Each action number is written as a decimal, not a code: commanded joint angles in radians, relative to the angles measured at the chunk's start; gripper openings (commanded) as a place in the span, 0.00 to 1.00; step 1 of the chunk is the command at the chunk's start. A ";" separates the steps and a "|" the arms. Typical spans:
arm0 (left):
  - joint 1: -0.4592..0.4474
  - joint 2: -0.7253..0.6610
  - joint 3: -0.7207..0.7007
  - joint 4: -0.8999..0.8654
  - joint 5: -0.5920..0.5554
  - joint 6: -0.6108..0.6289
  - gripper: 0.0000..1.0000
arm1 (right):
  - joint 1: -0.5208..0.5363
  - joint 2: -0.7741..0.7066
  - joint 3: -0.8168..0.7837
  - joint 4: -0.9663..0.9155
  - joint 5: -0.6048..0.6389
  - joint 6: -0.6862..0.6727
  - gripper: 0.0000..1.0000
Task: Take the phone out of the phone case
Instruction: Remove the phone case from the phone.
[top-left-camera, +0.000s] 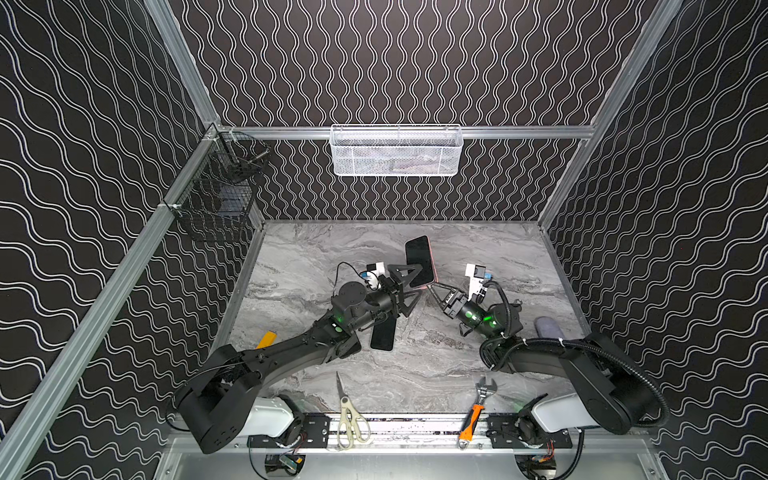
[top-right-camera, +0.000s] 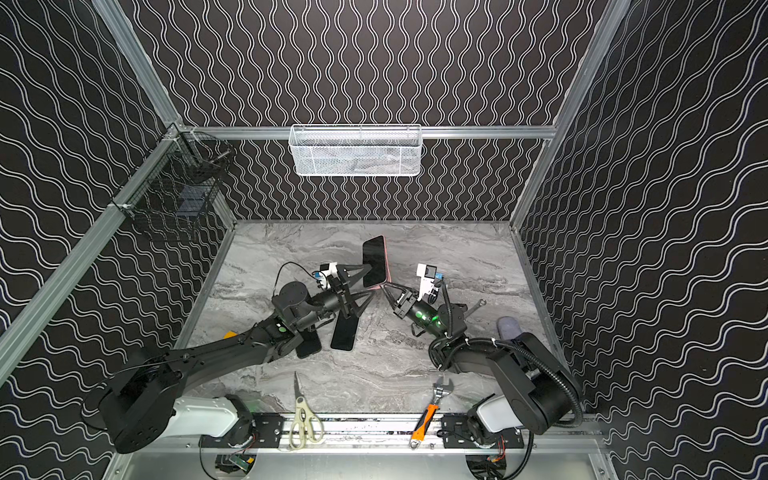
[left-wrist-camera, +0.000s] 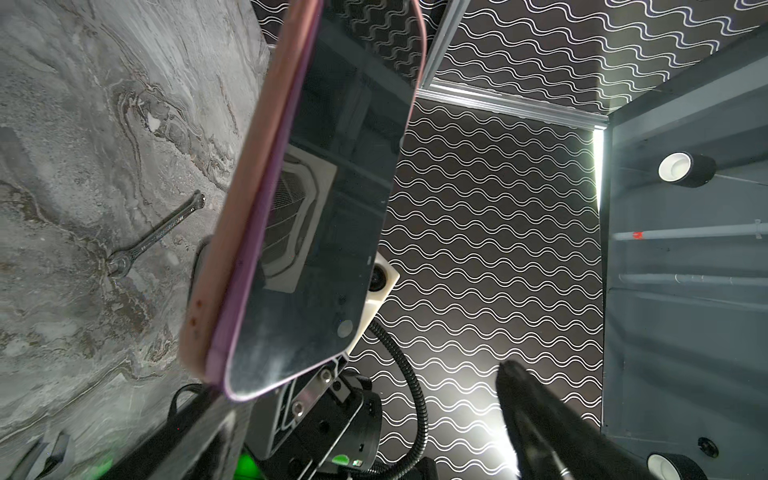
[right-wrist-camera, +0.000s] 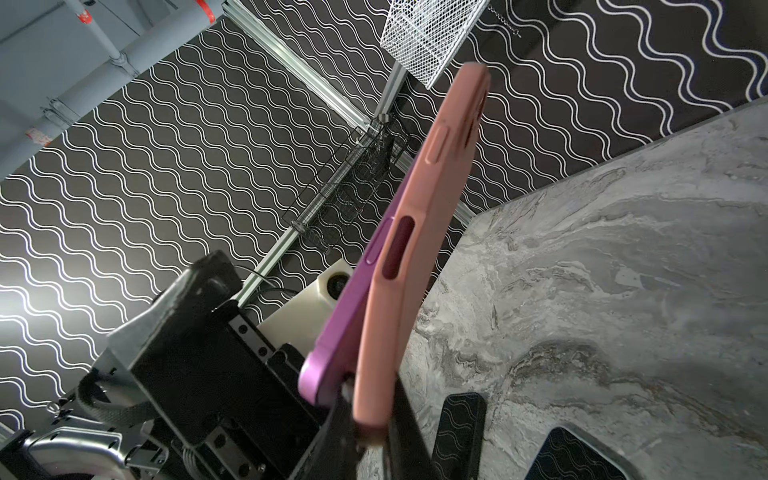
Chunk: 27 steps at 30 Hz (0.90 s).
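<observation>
Peeling step, we judge. Right end effector (top-left-camera: 434, 287) pinches the phone case (right-wrist-camera: 405, 316) corner, lifted over the desk (top-left-camera: 316, 266); the phone (right-wrist-camera: 347, 320) has its lower end out. Left end effector (top-left-camera: 417, 281) stands wide at the phone's edge; next it should close on it & pull.

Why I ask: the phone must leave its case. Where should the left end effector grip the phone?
Probably the purple lower end of the phone, which stands out of the case. Come from the screen side: the case covers the back, and the right end effector pinches the case's bottom. The open left end effector faces that side.
</observation>
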 joint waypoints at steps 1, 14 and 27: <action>0.000 0.009 0.002 0.024 -0.010 -0.011 0.92 | 0.005 -0.014 -0.003 0.076 0.002 -0.013 0.00; 0.000 -0.038 -0.008 0.022 -0.026 -0.010 0.91 | 0.007 -0.001 -0.009 0.089 0.012 -0.017 0.00; 0.001 -0.017 -0.021 0.023 -0.047 -0.023 0.91 | 0.029 -0.006 -0.009 0.092 0.032 -0.023 0.00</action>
